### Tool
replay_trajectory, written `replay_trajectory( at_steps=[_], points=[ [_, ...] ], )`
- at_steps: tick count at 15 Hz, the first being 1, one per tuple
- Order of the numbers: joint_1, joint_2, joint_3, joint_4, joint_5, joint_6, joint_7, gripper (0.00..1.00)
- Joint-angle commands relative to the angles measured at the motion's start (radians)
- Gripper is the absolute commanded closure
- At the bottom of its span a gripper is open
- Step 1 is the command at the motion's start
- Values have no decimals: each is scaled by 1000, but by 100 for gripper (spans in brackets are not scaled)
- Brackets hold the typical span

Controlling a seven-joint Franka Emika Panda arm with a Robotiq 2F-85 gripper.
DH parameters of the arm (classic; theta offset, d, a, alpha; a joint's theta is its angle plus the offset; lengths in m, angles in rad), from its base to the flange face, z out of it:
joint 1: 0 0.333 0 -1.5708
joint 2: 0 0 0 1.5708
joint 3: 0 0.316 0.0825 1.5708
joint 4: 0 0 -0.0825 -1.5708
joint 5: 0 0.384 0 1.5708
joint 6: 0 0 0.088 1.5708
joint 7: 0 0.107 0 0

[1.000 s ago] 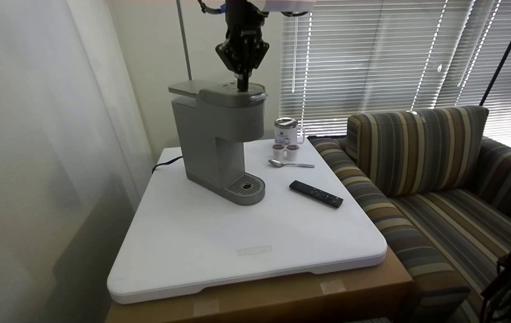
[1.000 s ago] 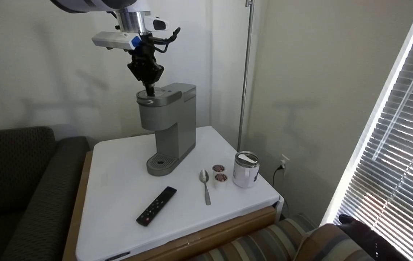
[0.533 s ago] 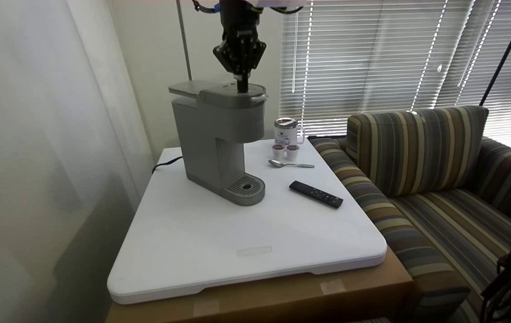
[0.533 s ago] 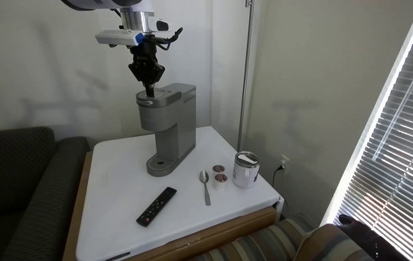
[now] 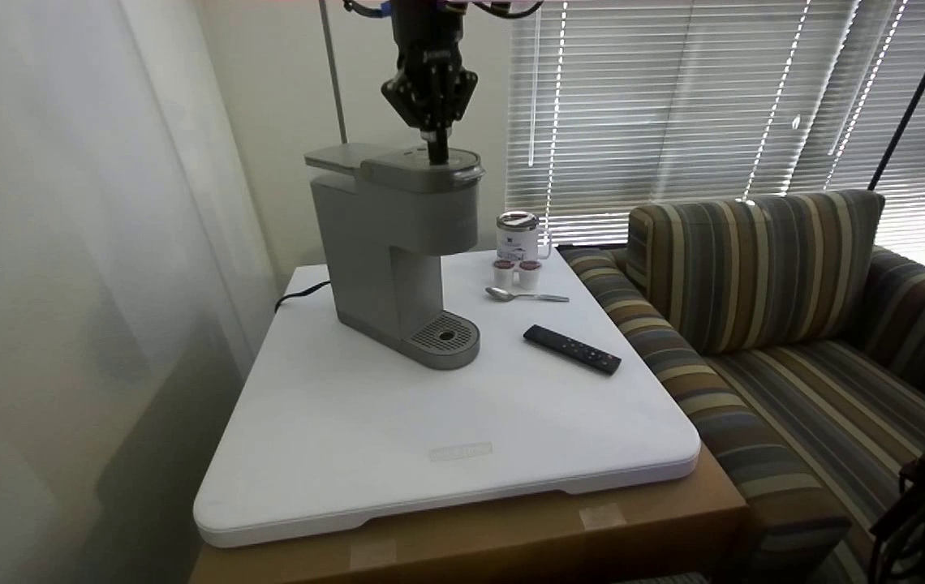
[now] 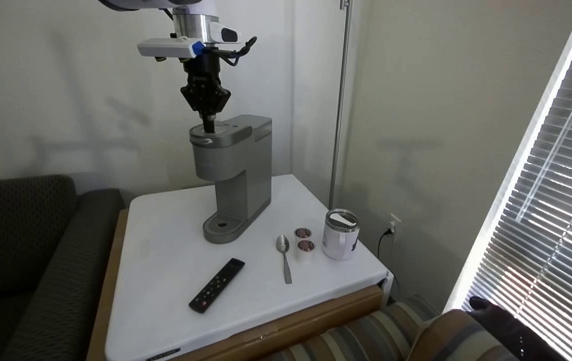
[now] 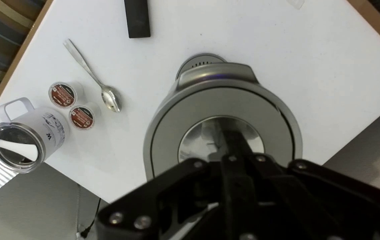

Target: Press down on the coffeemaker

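Gripper [image 6: 209, 130]: jaws pressed together, the two fingers making one narrow dark post aimed down. In both exterior views the tips meet the top of the coffeemaker [image 6: 233, 158]; in the wrist view they stand over the shiny disc [image 7: 195, 140] set in its round grey top plate [image 7: 216, 101]. How hard they bear on it cannot be told. Coffeemaker upright on the white tabletop [image 5: 333, 454], its head overhanging the drip base [image 5: 462, 345].

Containers: white mug [image 7: 48, 120], upright, steel rim, clear lid [image 7: 13, 136] with a white slider across it; inside looks dark, contents cannot be told. Two coffee pods [image 7: 62, 95] just beside the mug, foil tops on, contents hidden. Spoon [image 7: 108, 95] near the pods; black remote [image 6: 217, 286] well apart from the mug.

Labels: pod tops printed red and dark, too small to read. Mug side: a drawing plus a dark W-like mark. Tabletop: pale rectangular patch [image 5: 461, 452], lettering unreadable.
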State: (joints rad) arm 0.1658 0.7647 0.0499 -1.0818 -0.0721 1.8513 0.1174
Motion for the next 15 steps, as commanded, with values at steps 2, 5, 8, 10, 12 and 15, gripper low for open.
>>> replay_trajectory(
  at_steps=[2,5,8,10,12,15],
  points=[
    [-4,30,-12,-11,5,49,13,100],
    [-24,51,2,-7,43,51,15,100],
    [-39,86,11,18,89,39,6,100],
    [-41,101,11,34,109,32,2,100],
    [-40,107,8,43,113,27,0,100],
    [-34,78,-5,24,99,37,13,100]
  ],
)
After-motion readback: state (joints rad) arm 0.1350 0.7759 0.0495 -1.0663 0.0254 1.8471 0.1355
